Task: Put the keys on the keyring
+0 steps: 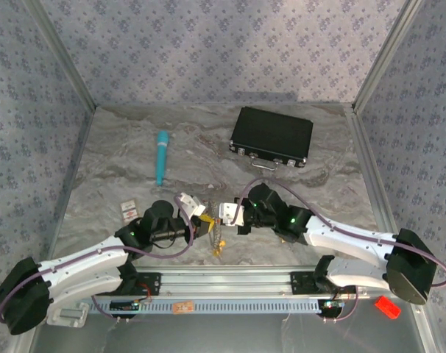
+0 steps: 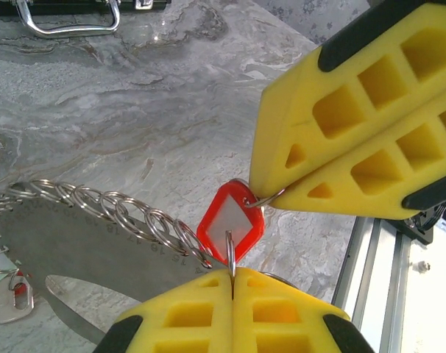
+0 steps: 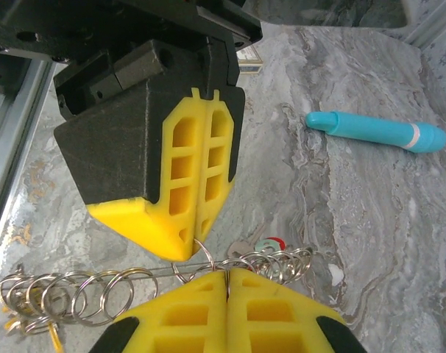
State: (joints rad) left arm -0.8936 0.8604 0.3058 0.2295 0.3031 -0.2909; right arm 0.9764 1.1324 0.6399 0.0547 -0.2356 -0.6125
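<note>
Keyring point(image 3: 157, 271): the thin wire loop runs crosswise right at the tips of my right gripper, with small split rings bunched along it on both sides
Right gripper point(image 3: 227, 278): pads pressed together on the little split ring of the red tag
Left gripper point(image 2: 232, 273): pads clamped on the keyring, almost tip to tip with the right gripper
Red tag point(image 2: 230, 224): hangs in the gap between my two grippers; I cannot make out its key blade
Step in hand: I judge this to be threading one more key, with most of them already strung
Next move: I think it calls for a steady left hold on the keyring while the right works its small ring onto the open end; I cannot tell where that opening lies
Keys counted: one red tag between the grippers, a second key with red point(image 2: 17, 290) low and left of my left gripper, and one yellow tag point(image 3: 54, 338); the rest overlap too much to count
Split rings point(image 2: 112, 209): roughly ten in the row left of my left gripper, not an exact count
Other things: one teal tube point(image 3: 377, 131) well beyond my right gripper, and one black case point(image 1: 271, 137) far ahead of both grippers
</note>
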